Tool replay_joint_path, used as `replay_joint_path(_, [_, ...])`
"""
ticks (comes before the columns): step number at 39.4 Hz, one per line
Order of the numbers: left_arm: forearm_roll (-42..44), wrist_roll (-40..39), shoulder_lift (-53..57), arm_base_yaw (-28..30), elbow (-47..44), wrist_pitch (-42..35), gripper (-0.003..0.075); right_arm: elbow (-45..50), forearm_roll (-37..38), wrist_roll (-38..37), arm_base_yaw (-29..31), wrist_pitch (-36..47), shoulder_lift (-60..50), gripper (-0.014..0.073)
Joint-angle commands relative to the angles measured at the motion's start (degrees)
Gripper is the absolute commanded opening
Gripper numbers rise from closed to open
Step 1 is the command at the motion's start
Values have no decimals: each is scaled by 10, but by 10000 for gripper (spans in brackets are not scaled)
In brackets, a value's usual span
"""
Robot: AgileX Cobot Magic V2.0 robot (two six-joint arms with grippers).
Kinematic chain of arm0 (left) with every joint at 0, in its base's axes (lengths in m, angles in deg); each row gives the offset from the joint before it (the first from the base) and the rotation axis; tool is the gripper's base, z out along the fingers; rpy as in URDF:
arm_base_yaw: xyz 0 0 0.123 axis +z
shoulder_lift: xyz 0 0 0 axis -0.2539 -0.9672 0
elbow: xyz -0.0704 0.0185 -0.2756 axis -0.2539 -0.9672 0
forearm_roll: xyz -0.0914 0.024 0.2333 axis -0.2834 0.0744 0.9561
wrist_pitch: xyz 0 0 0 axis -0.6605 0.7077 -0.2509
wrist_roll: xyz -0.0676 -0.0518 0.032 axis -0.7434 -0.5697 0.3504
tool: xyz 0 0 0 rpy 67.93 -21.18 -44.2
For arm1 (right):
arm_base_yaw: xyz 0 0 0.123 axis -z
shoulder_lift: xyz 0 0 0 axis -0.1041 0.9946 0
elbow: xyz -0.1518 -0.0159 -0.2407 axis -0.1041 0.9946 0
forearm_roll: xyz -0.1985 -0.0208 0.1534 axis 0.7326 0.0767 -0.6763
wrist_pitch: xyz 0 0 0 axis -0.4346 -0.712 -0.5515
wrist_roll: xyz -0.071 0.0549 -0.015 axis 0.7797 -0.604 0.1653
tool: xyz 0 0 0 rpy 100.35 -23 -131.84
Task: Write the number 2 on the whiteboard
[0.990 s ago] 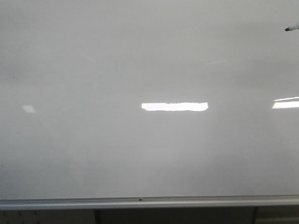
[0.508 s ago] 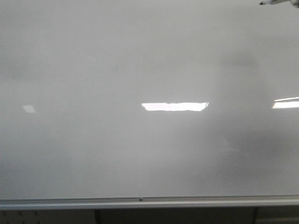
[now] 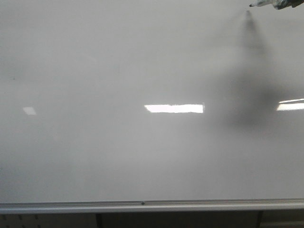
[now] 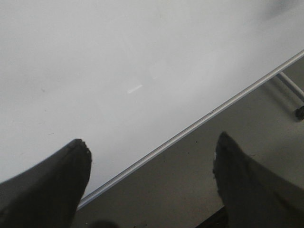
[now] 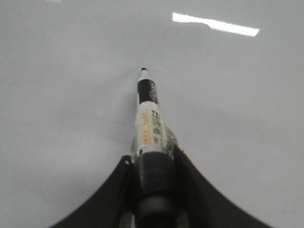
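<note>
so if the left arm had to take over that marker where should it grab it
Judging by its pose, on the bare labelled barrel of the marker, between the black tip section and the right gripper, which is shut around the rear end. The left gripper is open, so it could close across the barrel's narrow width, coming from the side away from the whiteboard, since the tip points at the board.

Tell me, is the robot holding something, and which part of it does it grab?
Yes. The right gripper holds a marker pen by its back end, squeezed between the fingers, tip pointing at the whiteboard. The left gripper holds nothing.
</note>
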Motion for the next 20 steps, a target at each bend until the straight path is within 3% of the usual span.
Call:
replay_joint_path(1, [-12,-4,8,2,14,-35,524,-24,15,8,3,49,-11,36])
replay_joint_path(10, [-12,-4,8,2,14,-35,524,-22,15,8,53,-20,-11,36])
replay_joint_path(20, [-12,-4,8,2,14,-35,524,-20,3,8,33,-95,41,36])
